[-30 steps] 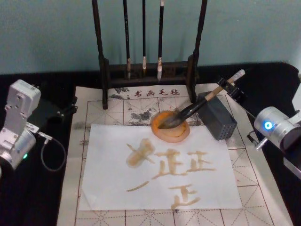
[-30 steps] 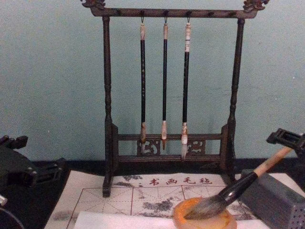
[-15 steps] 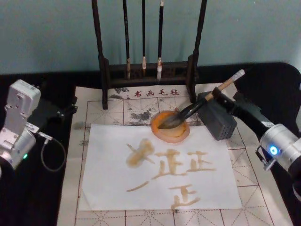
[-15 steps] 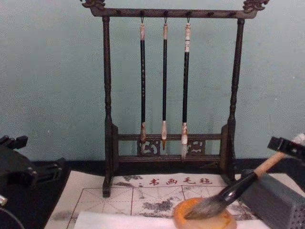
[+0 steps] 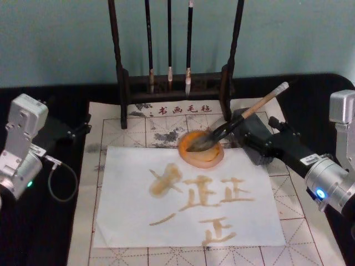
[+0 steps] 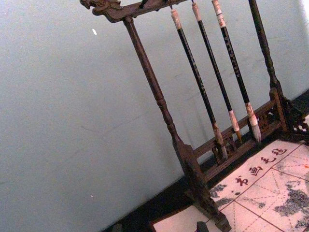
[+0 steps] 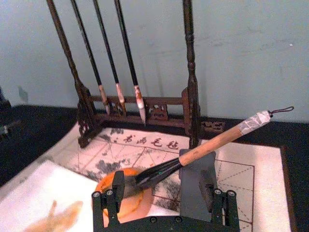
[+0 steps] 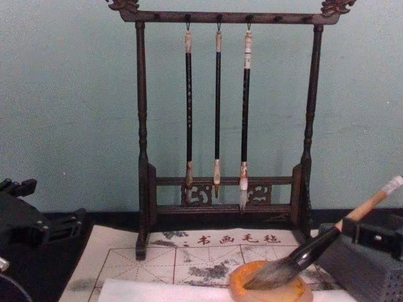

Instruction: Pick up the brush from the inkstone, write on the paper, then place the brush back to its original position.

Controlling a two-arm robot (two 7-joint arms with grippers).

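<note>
The brush (image 5: 242, 115) lies slanted, its bristles in the round orange inkstone (image 5: 202, 149) and its wooden handle leaning on the grey block (image 5: 256, 133). The white paper (image 5: 127, 210) in front of the inkstone carries several amber strokes. My right gripper (image 5: 259, 135) is open, low beside the grey block, under the brush handle and not touching it. In the right wrist view the brush (image 7: 203, 147) crosses above and beyond the spread right gripper (image 7: 162, 182), with the inkstone (image 7: 130, 200) behind one finger. From the chest the brush (image 8: 327, 239) rests on the inkstone (image 8: 269, 290); the right gripper (image 8: 376, 236) sits below the handle. My left gripper (image 5: 71, 131) is parked open at the left.
A dark wooden rack (image 5: 176, 83) holding three thin brushes (image 8: 217, 113) stands behind the inkstone. A gridded felt mat (image 5: 119, 130) lies under the paper on the black table. A grey cable (image 5: 62, 177) loops beside the left arm.
My right gripper has moved from the brush handle's upper end to beside the grey block, and its arm swung forward. The brush has stayed in place.
</note>
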